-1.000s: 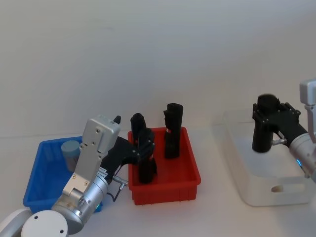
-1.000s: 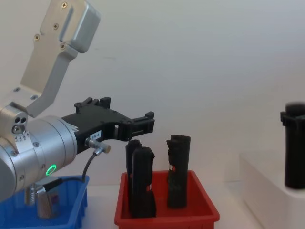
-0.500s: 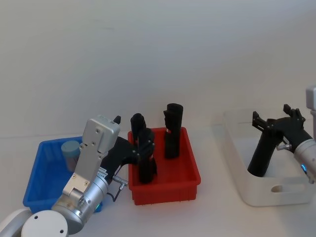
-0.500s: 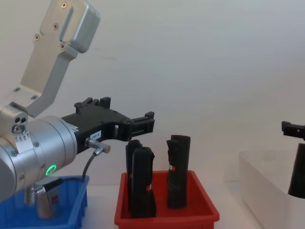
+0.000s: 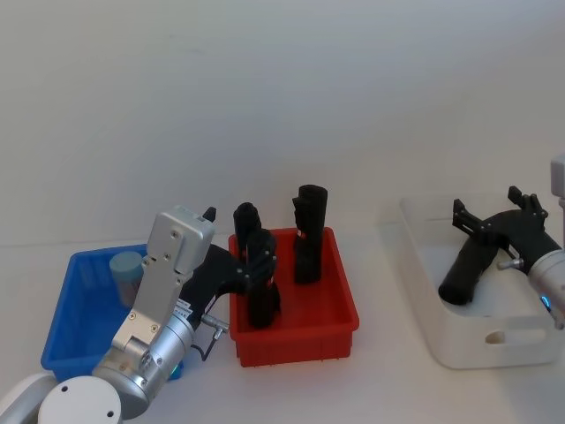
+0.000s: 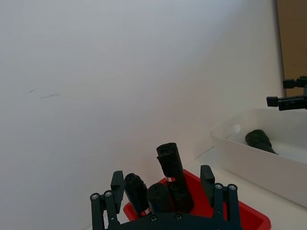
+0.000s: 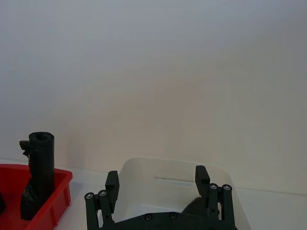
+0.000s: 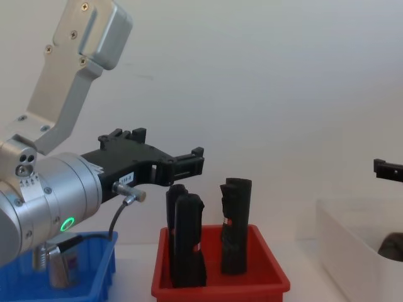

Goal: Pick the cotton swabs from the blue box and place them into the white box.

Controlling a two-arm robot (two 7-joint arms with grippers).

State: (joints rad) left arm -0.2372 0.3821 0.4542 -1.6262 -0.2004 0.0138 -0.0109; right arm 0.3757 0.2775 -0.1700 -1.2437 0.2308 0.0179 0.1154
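- Progress, judged: task barely started, if at all. The plain white rectangular plastic bin (image 5: 477, 340) at the robot's right contains one black rolled pack (image 5: 465, 273), lying tilted, and no jar that I can see. That is the wrong item for this task.
- The bright blue shallow open-topped plastic bin (image 5: 81, 305) at the robot's left has one clear jar with a pale grey-blue round lid (image 5: 128, 274) standing at its back. This is the cotton swabs jar, not yet moved. Part of the bin floor is hidden behind the left arm, so more jars there cannot be ruled out.
- The red plastic bin (image 5: 296, 331) sits between the blue and white bins with three tall black rolled packs (image 5: 309, 232) standing upright: two toward its left, one toward its back.
- Left gripper (image 6: 165, 199): hovers above the near left corner of the red bin, just beside the blue bin; jaws spread apart, holding nothing.
- Right gripper (image 5: 497, 218): above the white bin, directly over the lying pack; jaws apart, nothing between them.
- Counts: three bins (one white, one red, one blue); four black packs in total (three in red, one in white); one swab jar visible.
- Left to do, judged: grasp the jar in the blue bin and carry it across to the white bin.
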